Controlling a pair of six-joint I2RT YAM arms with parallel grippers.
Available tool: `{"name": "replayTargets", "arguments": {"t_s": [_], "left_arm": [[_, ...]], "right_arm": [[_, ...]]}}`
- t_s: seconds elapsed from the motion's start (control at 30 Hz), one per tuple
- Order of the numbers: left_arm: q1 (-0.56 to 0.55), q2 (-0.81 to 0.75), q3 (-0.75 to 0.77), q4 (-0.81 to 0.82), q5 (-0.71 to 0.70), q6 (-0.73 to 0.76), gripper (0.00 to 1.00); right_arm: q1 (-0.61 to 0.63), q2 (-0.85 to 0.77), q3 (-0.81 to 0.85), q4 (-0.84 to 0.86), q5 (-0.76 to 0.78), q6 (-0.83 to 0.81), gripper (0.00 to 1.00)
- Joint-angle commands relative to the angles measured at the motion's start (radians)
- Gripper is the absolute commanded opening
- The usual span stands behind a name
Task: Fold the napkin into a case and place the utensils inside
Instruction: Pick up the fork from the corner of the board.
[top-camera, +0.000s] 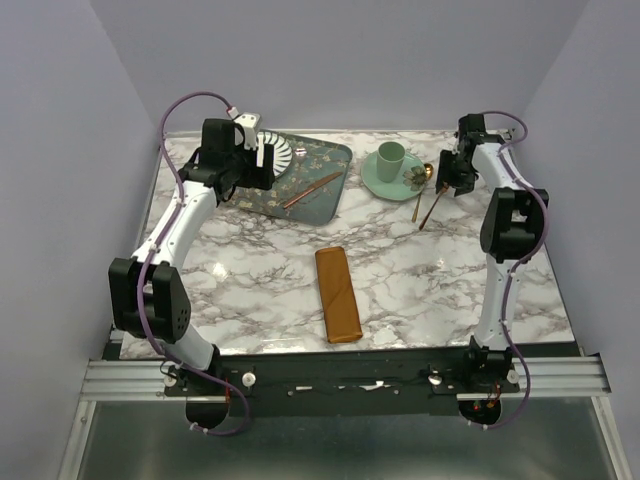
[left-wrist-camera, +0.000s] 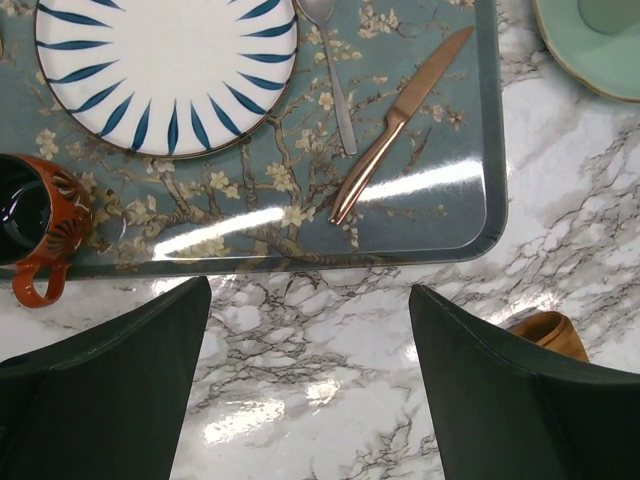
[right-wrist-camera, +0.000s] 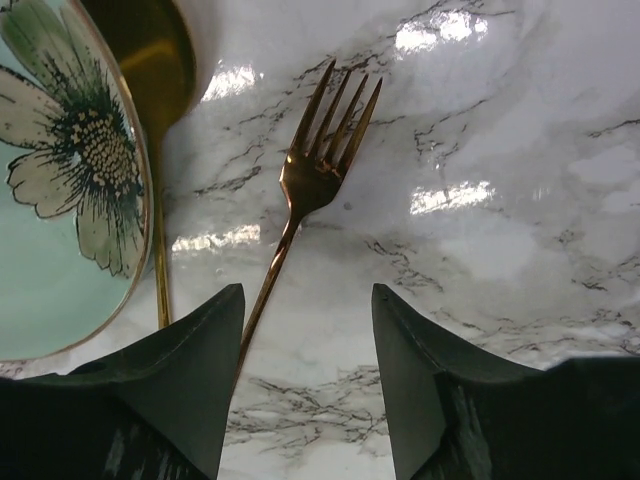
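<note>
Right wrist — fork (right-wrist-camera: 310, 182) tines point away.

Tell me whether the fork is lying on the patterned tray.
No, the fork lies on the marble table near the flowered saucer.

The desk (top-camera: 250, 260) is bare marble on both sides of the folded cloth case (top-camera: 337, 294), the only thing in the middle. At the far left the tray (left-wrist-camera: 495, 150) is crowded. The plate (left-wrist-camera: 165, 60), mug (left-wrist-camera: 40, 230) and silver spoon (left-wrist-camera: 335, 80) fill its left part. Its raised rim stands between the left end effector (left-wrist-camera: 308, 290) and the knife (left-wrist-camera: 400, 115). At the far right the fork (right-wrist-camera: 315, 180) has free marble to its right, while the gold spoon (right-wrist-camera: 145, 50) and saucer (right-wrist-camera: 60, 200) hem in its left.
</note>
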Motion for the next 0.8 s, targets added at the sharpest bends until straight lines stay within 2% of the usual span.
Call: {"name": "replayTargets", "arguments": {"t_s": [0.0,0.43,0.63,0.7,0.77], "left_arm": [[0.0,0.027,0.028,-0.021,-0.039,0.033,0.92],[0.01,0.038,0.007,-0.037,-0.064,0.056,0.92],[0.023,0.027,-0.004,-0.041,-0.08,0.057,0.93],[0.026,0.021,-0.008,-0.036,-0.079,0.057,0.92],[0.033,0.012,-0.022,-0.031,-0.073,0.057,0.93]], "right_arm": [[0.002,0.051,0.055,-0.01,0.043,0.02,0.62],[0.008,0.136,0.116,-0.005,0.023,0.023,0.54],[0.01,0.151,0.109,-0.039,0.055,0.006,0.31],[0.01,0.137,0.087,-0.044,0.078,0.007,0.14],[0.01,0.102,0.081,-0.054,0.065,0.003,0.03]]}}
